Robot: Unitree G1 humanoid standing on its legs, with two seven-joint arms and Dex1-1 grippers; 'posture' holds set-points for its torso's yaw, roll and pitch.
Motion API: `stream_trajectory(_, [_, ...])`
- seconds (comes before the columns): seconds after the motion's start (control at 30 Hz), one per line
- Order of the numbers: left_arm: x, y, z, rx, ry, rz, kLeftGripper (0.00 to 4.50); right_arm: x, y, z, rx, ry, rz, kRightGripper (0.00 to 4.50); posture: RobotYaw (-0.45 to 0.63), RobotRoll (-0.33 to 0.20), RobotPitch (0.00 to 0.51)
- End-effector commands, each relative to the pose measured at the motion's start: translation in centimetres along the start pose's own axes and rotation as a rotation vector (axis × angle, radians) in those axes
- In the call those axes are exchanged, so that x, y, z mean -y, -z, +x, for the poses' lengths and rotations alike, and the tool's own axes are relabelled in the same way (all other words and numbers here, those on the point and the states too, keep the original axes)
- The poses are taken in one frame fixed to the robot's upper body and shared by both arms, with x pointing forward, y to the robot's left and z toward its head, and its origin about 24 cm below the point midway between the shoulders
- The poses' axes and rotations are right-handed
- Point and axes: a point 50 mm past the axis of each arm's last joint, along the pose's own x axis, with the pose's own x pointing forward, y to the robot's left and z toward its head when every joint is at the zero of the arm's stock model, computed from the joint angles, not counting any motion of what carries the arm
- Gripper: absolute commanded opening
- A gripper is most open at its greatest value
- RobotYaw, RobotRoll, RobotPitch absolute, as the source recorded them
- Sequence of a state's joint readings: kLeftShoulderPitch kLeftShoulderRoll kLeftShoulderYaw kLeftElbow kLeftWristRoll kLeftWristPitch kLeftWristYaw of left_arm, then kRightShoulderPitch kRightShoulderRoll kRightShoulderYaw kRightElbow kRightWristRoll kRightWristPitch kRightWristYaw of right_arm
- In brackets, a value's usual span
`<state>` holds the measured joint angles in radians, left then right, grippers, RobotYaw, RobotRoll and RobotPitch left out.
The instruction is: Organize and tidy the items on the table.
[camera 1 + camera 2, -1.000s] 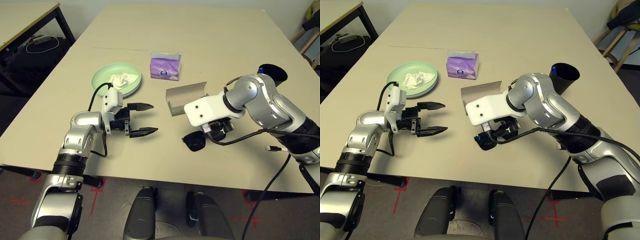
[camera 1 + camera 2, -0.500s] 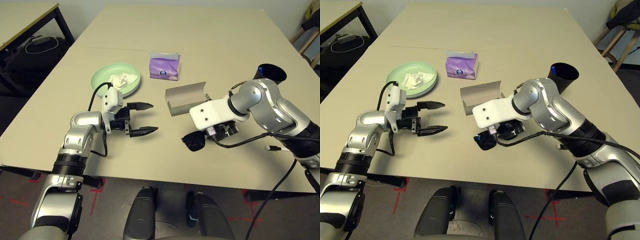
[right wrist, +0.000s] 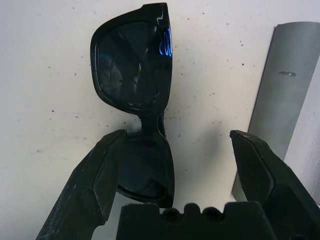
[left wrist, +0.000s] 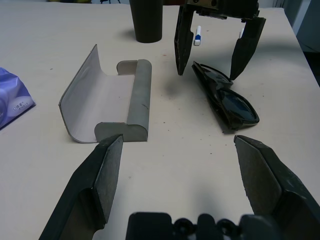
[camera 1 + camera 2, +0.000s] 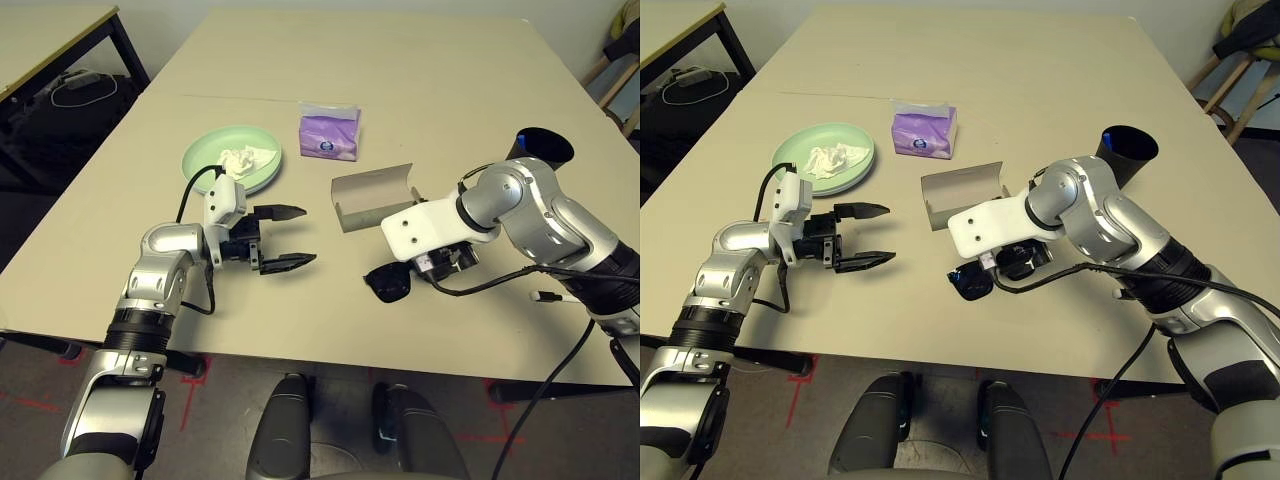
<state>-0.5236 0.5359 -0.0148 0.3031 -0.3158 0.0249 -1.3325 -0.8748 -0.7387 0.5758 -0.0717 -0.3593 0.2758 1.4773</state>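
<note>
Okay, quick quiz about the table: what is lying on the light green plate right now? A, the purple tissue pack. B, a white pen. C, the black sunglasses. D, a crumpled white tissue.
D: the crumpled white tissue sits on the light green plate, while the black sunglasses lie on the table under the open right gripper, and the purple tissue pack stands on the table beside the plate.
</note>
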Motion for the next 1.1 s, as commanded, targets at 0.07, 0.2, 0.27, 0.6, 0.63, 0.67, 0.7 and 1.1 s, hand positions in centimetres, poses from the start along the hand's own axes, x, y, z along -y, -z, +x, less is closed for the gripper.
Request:
stream_trajectory(0.07, [0.3,0.0,-0.2,-0.008,0.008,0.002,4.48,-0.5,0.1,0.7,-0.003,-0.039,-0.005,4.50,0.25,0.000,0.145])
stream_trajectory(0.2, [0.4,0.0,-0.2,-0.009,0.008,0.001,4.48,-0.6,0.0,0.8,0.003,-0.047,-0.009,4.50,0.25,0.000,0.146])
stream_trajectory(0.27, [0.4,0.0,-0.2,-0.010,0.008,0.001,4.48,-0.6,-0.1,1.0,0.002,-0.051,-0.012,4.50,0.25,0.000,0.147])
stream_trajectory(0.6, [0.3,0.0,-0.4,-0.014,0.002,0.003,4.48,-0.5,0.1,1.7,0.001,-0.060,-0.015,4.50,0.26,0.000,0.147])
stream_trajectory(0.63, [0.3,0.0,-0.4,-0.014,0.001,0.003,4.48,-0.5,0.0,1.7,0.002,-0.059,-0.016,4.50,0.26,0.000,0.147])
stream_trajectory(0.67, [0.3,0.0,-0.4,-0.015,0.000,0.002,4.48,-0.5,0.0,1.8,0.003,-0.059,-0.017,4.50,0.26,0.000,0.147])
stream_trajectory(0.7, [0.3,0.0,-0.4,-0.016,0.000,0.003,4.48,-0.5,0.0,1.8,0.004,-0.059,-0.019,4.50,0.26,0.000,0.147])
stream_trajectory(1.1, [0.3,0.1,-0.4,-0.015,-0.009,0.006,4.50,-0.4,-0.1,2.1,0.017,-0.058,-0.034,2.78,0.26,0.000,0.141])
